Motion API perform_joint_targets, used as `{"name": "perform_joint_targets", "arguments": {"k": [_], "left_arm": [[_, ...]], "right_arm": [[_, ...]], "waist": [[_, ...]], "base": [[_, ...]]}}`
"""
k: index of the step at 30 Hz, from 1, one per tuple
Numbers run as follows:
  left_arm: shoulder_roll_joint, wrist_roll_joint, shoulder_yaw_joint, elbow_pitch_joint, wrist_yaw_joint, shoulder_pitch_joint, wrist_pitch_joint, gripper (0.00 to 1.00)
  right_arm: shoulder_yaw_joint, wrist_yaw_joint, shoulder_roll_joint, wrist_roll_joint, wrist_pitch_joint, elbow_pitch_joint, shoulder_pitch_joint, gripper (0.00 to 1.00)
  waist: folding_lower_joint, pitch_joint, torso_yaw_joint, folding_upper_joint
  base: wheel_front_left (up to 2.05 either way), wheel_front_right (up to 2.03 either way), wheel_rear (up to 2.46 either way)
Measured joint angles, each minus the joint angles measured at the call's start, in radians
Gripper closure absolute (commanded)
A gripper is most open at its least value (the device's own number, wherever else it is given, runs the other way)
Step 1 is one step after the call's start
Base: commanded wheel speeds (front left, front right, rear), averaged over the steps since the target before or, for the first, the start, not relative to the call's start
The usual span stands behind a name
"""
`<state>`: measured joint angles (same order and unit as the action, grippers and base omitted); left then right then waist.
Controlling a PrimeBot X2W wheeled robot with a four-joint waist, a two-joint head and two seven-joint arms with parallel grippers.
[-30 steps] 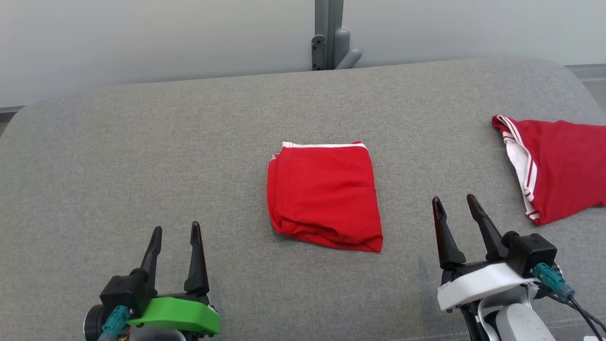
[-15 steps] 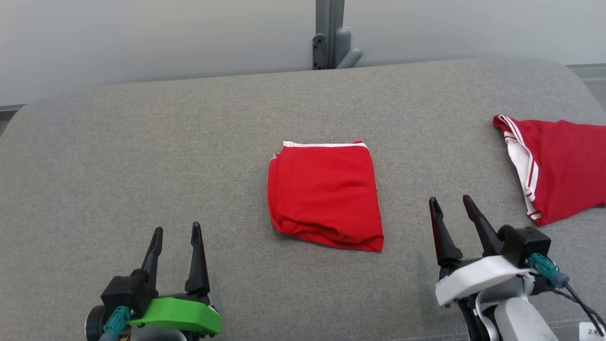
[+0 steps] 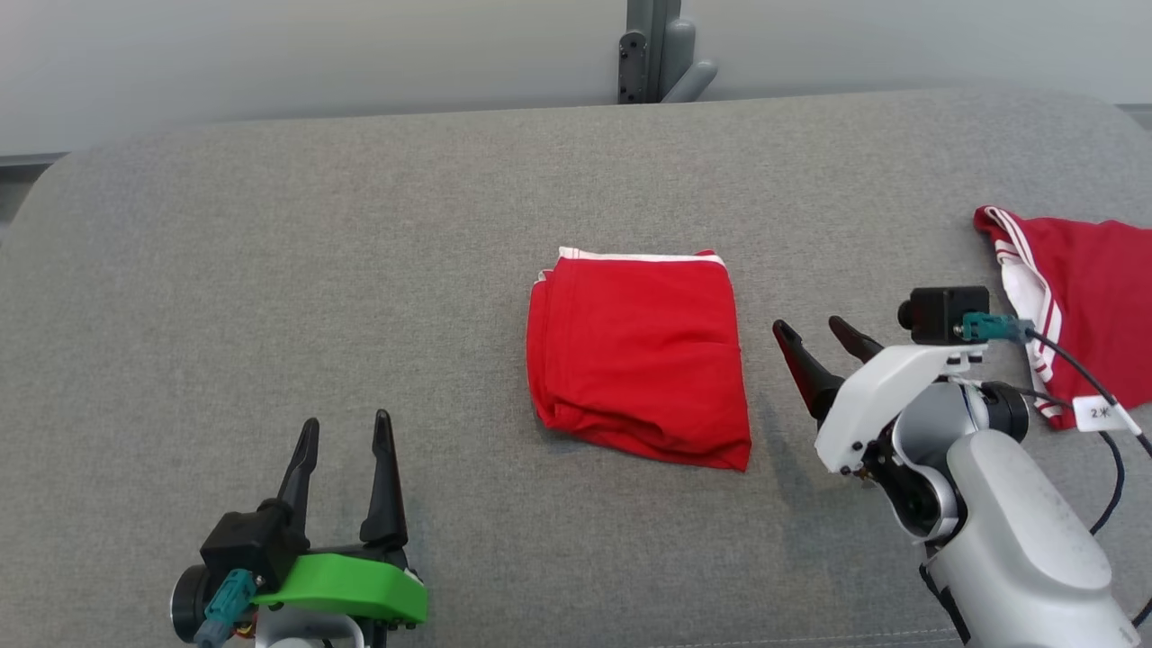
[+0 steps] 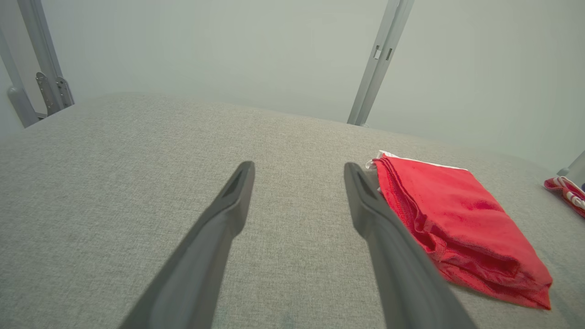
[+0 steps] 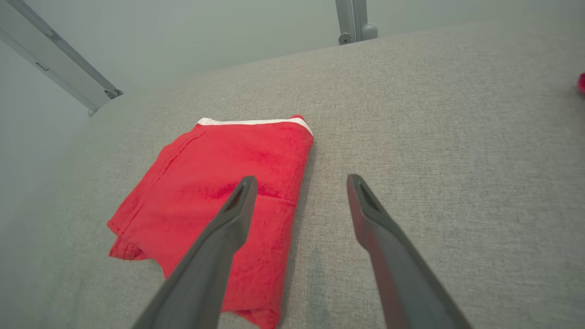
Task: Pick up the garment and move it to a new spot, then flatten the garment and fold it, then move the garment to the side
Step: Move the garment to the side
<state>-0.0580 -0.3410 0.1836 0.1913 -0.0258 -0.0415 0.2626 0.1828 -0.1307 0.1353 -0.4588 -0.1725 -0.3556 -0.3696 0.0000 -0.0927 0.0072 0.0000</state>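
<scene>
1. While the folded red garment [image 3: 639, 355] lies at the middle of the grey padded surface [image 3: 270, 234], nothing is held by either arm. The right gripper [image 3: 810, 326] is poised with jaws spread just beside the garment's right edge. The left gripper [image 3: 347, 419] is parked near the front left, jaws likewise spread, well apart from the cloth.
2. The folding is judged done, and only the move to the side is judged to remain.
3. If only the top layer is pinched, the stack may be pulled open on lifting and the fold lost.
4. If the gripper is driven too low, the bundle may be shoved along rather than caught.
5. If it is carried rightward, it may be set onto the second red garment [image 3: 1089, 288] at the far right edge, and the two may be tangled.
</scene>
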Motion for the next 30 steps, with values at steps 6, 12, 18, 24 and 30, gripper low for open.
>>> {"name": "perform_joint_targets", "arguments": {"k": [6,12,18,24,30], "left_arm": [[0.004,0.008,0.007,0.000,0.001,-0.020,0.000,0.00],[0.006,0.009,0.011,0.005,0.008,-0.039,0.000,0.00],[0.007,0.009,0.012,0.012,0.010,-0.051,0.000,0.00],[0.007,0.009,0.016,0.015,0.012,-0.052,0.000,0.00],[0.007,0.012,0.024,0.017,0.011,-0.052,0.000,0.00]], "right_arm": [[0.062,0.000,0.066,-0.121,-0.138,-0.101,-0.105,0.00],[0.116,0.000,0.104,-0.227,-0.216,-0.185,-0.168,0.00],[0.152,0.000,0.124,-0.288,-0.240,-0.257,-0.204,0.00],[0.201,0.000,0.124,-0.344,-0.236,-0.307,-0.235,0.36],[0.279,0.000,0.123,-0.388,-0.190,-0.343,-0.262,1.00]], "waist": [[0.0000,-0.035,0.032,0.0000],[0.0000,-0.071,0.075,0.0000],[0.0000,-0.099,0.118,0.0000],[0.0000,-0.111,0.141,0.0000],[0.0000,-0.103,0.136,0.0000]], "base": [[0.00,0.00,0.00],[0.00,0.00,0.00],[0.00,0.00,0.00],[0.00,0.00,0.00],[0.00,0.00,0.00]]}}
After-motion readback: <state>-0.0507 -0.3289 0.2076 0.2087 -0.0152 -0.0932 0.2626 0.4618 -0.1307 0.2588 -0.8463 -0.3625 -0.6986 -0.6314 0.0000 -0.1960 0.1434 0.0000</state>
